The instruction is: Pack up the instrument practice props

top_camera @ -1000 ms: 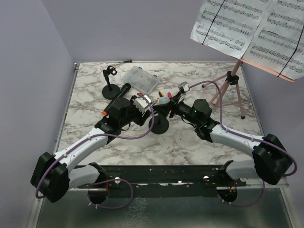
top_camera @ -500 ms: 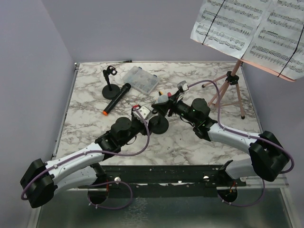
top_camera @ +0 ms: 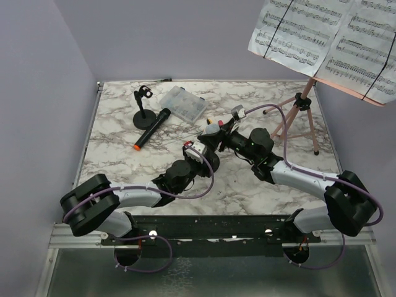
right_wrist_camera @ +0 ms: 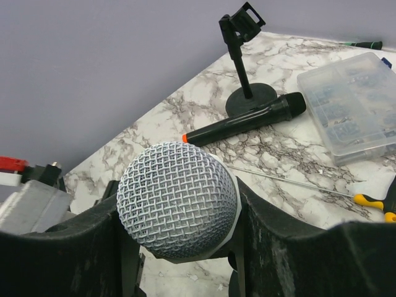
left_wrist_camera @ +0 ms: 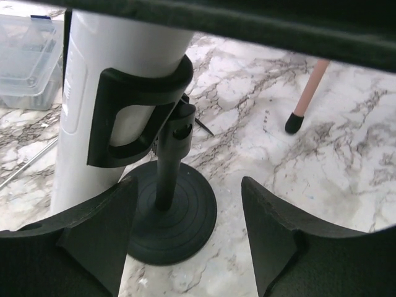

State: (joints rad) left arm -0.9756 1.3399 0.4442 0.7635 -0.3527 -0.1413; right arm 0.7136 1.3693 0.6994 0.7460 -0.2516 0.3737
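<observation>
**Grey microphone being steadied in its holder at frame centre**

The right gripper [right_wrist_camera: 178,185] is pinching the grey-headed microphone [right_wrist_camera: 176,213] just below its mesh head, both fingers pressing against its sides. The microphone's white body is sitting upright in the clip of a black mic holder [left_wrist_camera: 168,216], so the grip probably serves to lift it free. The left gripper [left_wrist_camera: 189,204] is hanging spread on either side of that holder's stem, touching nothing, and seems placed to pin the round base while the microphone comes out.

In the upper left of the overhead view, the black microphone [top_camera: 151,128] is lying flat just beside the second mic holder [top_camera: 143,105], with the clear compartment box [top_camera: 181,104] near them. At the upper right, the pink tripod [top_camera: 297,111] is standing with the sheet-music pages [top_camera: 322,37] strapped to its desk. None of these is packed yet.

The marble-patterned tabletop [top_camera: 124,167] looks smooth and hard, so the base could slide. Plain lilac walls [top_camera: 154,37] are closing in the scene.
</observation>
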